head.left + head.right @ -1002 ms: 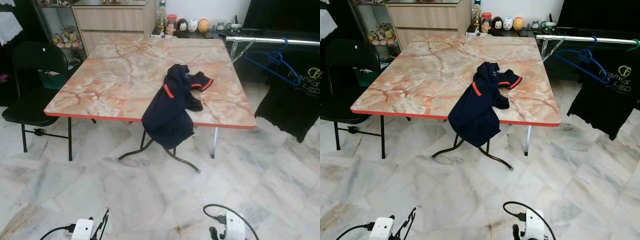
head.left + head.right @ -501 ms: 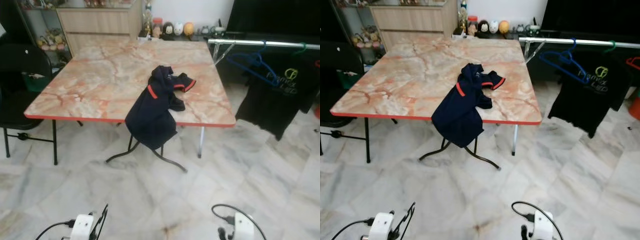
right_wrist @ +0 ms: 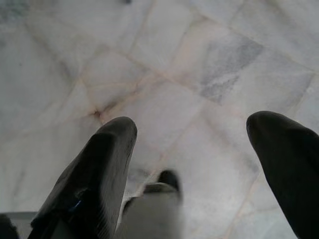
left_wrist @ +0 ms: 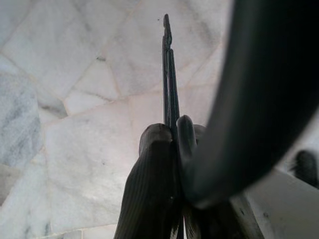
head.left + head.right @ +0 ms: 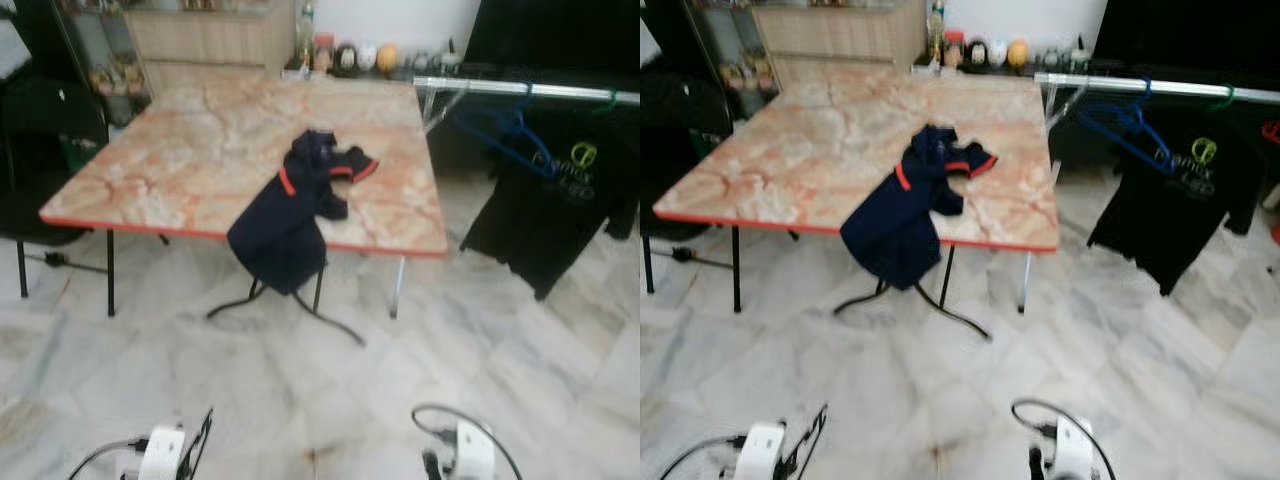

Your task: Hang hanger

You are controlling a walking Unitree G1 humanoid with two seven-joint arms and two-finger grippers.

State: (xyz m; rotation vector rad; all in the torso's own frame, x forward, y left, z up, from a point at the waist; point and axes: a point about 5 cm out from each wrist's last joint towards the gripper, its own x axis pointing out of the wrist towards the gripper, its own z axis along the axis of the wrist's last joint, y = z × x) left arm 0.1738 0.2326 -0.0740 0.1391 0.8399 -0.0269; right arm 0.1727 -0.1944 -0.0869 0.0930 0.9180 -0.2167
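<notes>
Left end effector (image 4: 173, 130) is clenched on a thin black hanger (image 4: 168, 74) over the marble floor (image 4: 75, 99); right end effector (image 3: 199, 149) gapes wide, holding nothing. Ahead, a navy shirt (image 5: 285, 225) drapes the table (image 5: 180, 170)

Even, soft daylight — head views slightly motion-blurred, wrist views sharp on floor, foreground defocused.

Home living room: marble floor (image 5: 300, 400), folding table (image 5: 200, 170), clothes rail (image 5: 520, 90).

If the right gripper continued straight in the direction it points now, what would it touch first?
Most likely the marble floor: the right gripper, fingers open, points down at bare tiles with nothing between, though the depth is unclear.
</notes>
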